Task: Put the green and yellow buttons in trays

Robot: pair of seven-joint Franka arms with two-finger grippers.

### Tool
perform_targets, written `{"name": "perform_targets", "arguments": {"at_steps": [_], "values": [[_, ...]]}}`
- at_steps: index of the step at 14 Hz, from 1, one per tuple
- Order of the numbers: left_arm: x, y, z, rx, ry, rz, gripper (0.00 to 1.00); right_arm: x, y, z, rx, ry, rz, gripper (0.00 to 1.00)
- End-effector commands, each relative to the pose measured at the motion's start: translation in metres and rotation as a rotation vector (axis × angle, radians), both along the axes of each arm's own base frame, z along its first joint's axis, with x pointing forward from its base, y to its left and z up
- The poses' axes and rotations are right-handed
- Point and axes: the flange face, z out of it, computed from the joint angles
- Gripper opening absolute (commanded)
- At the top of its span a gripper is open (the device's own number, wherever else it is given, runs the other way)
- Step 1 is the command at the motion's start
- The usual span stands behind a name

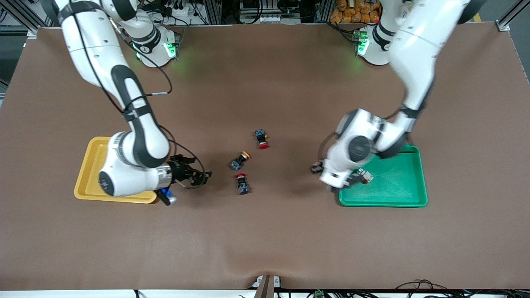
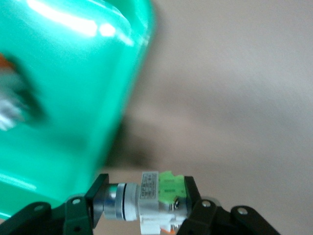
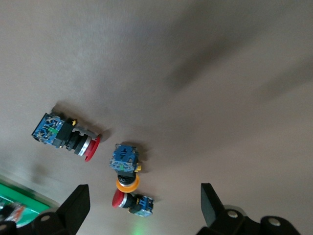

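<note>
Carrying a white-grey push-button switch with a green tip point(image 2: 156, 200), the left claw point(image 2: 144, 205), clamped on it, hovers beside the shallow green plastic tray point(image 1: 397, 182); next, release inside. Right claw point(image 3: 144, 205) moves, fingers apart, above the brown table point(image 1: 265, 240).

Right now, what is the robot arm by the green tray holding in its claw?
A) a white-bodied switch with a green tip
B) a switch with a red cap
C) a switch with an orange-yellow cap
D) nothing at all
A: in the left wrist view, the left gripper is clamped on a white and green button beside the green tray's edge.
</note>
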Motion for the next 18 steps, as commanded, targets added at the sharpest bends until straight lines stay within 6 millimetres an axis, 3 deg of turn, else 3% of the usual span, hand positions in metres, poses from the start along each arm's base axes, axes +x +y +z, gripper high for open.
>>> {"name": "perform_targets", "arguments": {"at_steps": [1,4,5,6,7,9,10,11,12,15,16,17,18], "values": [[0.014,0.058,0.025,0.012,0.005,-0.036,0.00,-0.014,0.033,-0.009,-0.018,0.002,-0.034,1.00],[0.028,0.115,0.018,0.023,0.003,-0.062,0.04,-0.032,0.082,-0.017,-0.089,-0.030,-0.111,1.00],[0.028,0.118,0.013,0.029,0.009,-0.067,0.03,-0.035,0.092,-0.017,-0.099,-0.039,-0.125,1.00],[0.030,0.132,0.007,0.066,0.004,-0.094,0.03,-0.038,0.096,-0.020,-0.108,-0.043,-0.116,1.00],[0.035,0.161,0.003,0.103,0.000,-0.097,0.05,-0.043,0.102,-0.023,-0.116,-0.053,-0.097,1.00],[0.036,0.181,-0.001,0.114,0.005,-0.102,0.14,-0.058,0.119,-0.032,-0.142,-0.091,-0.063,1.00],[0.036,0.186,-0.005,0.111,0.011,-0.100,0.40,-0.062,0.122,-0.036,-0.152,-0.103,-0.058,1.00],[0.037,0.188,-0.008,0.111,0.014,-0.095,0.80,-0.065,0.123,-0.040,-0.159,-0.107,-0.057,1.00],[0.038,0.187,-0.007,0.104,0.015,-0.082,1.00,-0.070,0.126,-0.043,-0.165,-0.110,-0.052,1.00],[0.041,0.180,0.004,0.106,-0.007,-0.091,1.00,-0.082,0.135,-0.052,-0.181,-0.133,-0.043,1.00],[0.046,0.179,0.013,0.104,-0.027,-0.093,1.00,-0.084,0.137,-0.054,-0.186,-0.142,-0.042,0.87],[0.051,0.179,0.019,0.103,-0.041,-0.093,1.00,-0.083,0.136,-0.054,-0.187,-0.144,-0.043,0.64],[0.053,0.178,0.023,0.103,-0.049,-0.095,1.00,-0.083,0.136,-0.053,-0.187,-0.147,-0.045,0.30]]}}
